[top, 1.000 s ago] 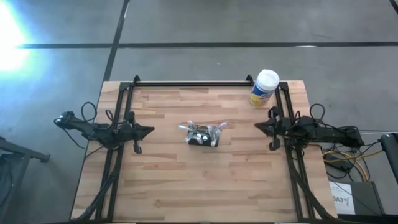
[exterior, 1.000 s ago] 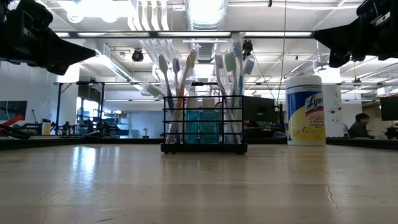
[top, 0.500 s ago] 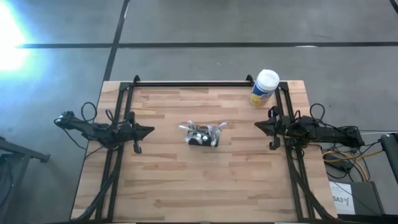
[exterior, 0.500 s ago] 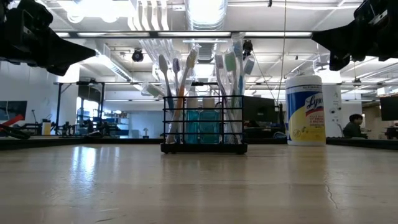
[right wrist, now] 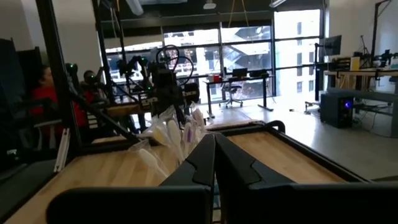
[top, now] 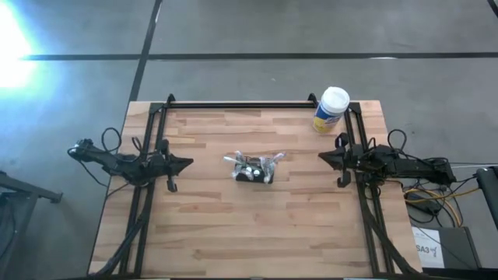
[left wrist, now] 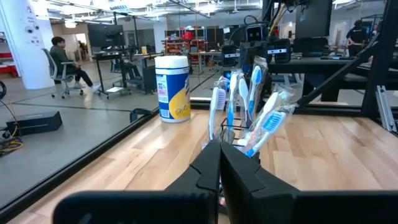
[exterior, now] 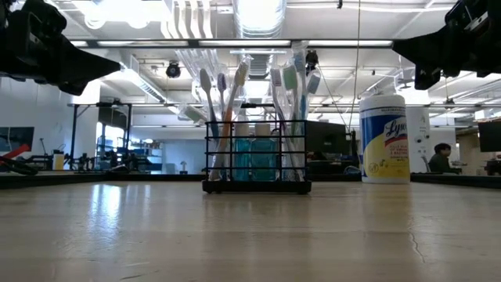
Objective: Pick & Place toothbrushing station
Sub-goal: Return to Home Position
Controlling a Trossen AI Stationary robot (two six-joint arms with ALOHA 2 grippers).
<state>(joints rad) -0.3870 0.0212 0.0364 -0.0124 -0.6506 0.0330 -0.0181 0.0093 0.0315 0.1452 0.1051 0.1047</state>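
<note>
The toothbrushing station (top: 254,169) is a small black mesh holder standing on its base at the table's middle, with several toothbrushes upright in it (exterior: 254,129). It shows also in the left wrist view (left wrist: 245,112) and the right wrist view (right wrist: 174,140). My left gripper (top: 189,163) is shut, level above the table's left side, pointing toward the holder. My right gripper (top: 321,158) is shut, level above the right side, also pointing toward it. Neither is near the holder.
A round canister with a white lid and a yellow label (top: 331,110) stands at the table's far right corner (exterior: 384,138). A black frame (top: 241,103) runs along the far edge and both sides. People sit in the room beyond the table.
</note>
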